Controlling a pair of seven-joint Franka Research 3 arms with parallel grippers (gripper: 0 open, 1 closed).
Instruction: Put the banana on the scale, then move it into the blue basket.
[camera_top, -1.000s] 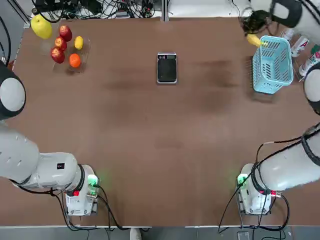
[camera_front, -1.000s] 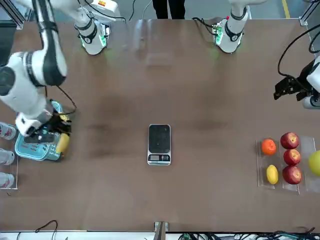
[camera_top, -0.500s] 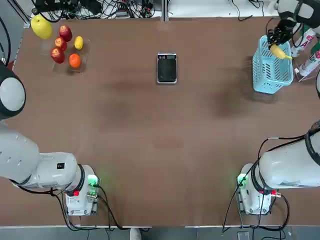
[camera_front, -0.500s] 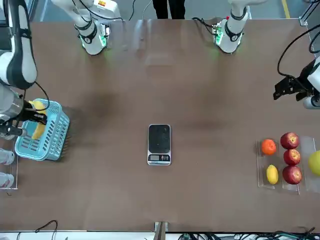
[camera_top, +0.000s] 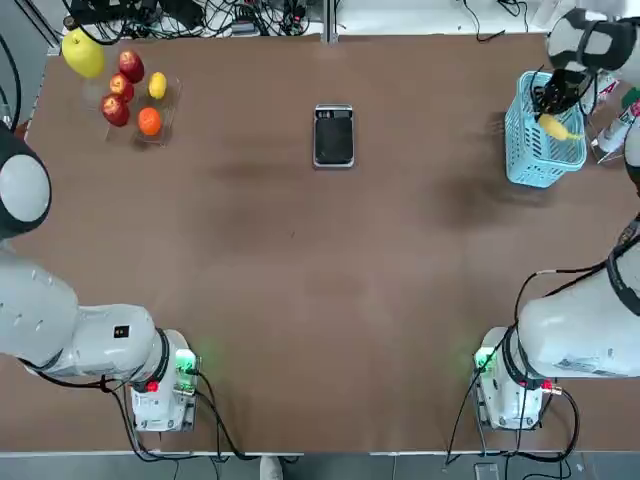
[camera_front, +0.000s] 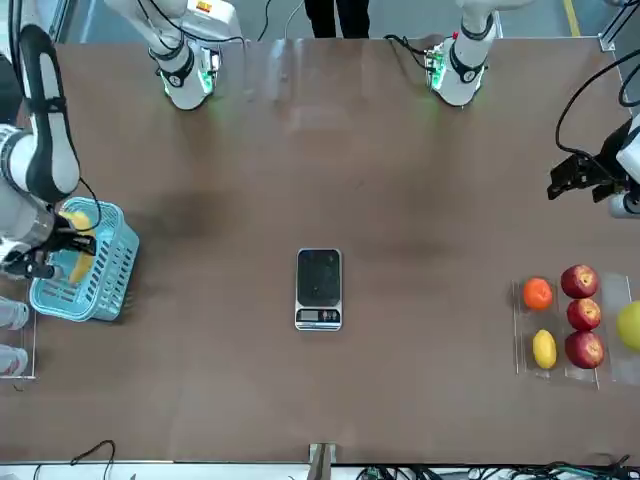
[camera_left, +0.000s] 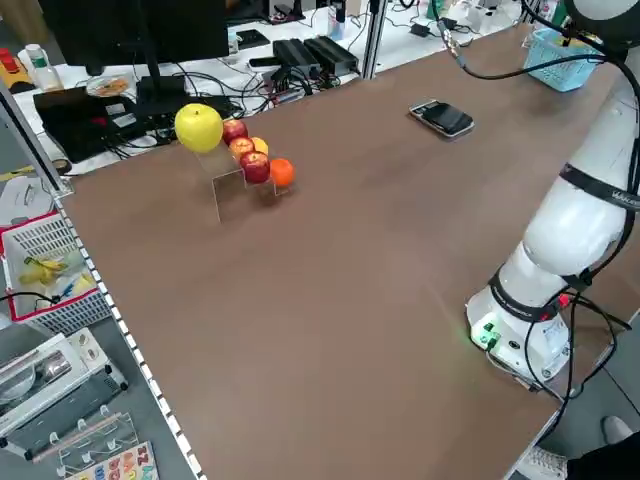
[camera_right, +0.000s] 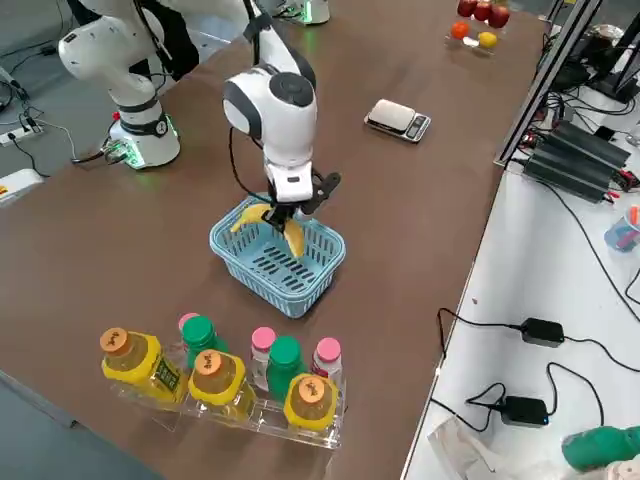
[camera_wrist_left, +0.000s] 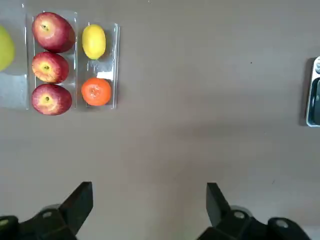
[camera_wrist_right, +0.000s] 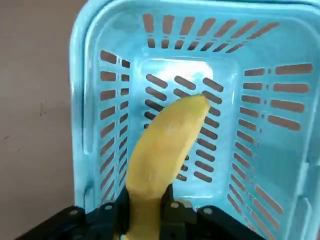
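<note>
My right gripper (camera_wrist_right: 150, 212) is shut on the yellow banana (camera_wrist_right: 167, 142), holding it around its middle. The banana (camera_right: 287, 232) hangs tilted just inside the rim of the blue basket (camera_right: 300, 275), above its floor. In the top view the banana (camera_top: 553, 126) and basket (camera_top: 535, 155) are at the far right of the table. The scale (camera_top: 334, 135) lies bare at the far centre, well left of the basket. My left gripper (camera_wrist_left: 150, 197) hovers open with nothing in it, high over the table's left side near the fruit.
A clear tray (camera_top: 165, 118) at the far left holds red apples, an orange and a lemon, with a large yellow-green apple (camera_top: 83, 52) beside it. A rack of capped bottles (camera_right: 215, 375) stands just right of the basket. Cables run along the far edge.
My right gripper has carried the banana from beside the basket's far left rim to over the basket and lowered it inside. The left arm has not moved.
</note>
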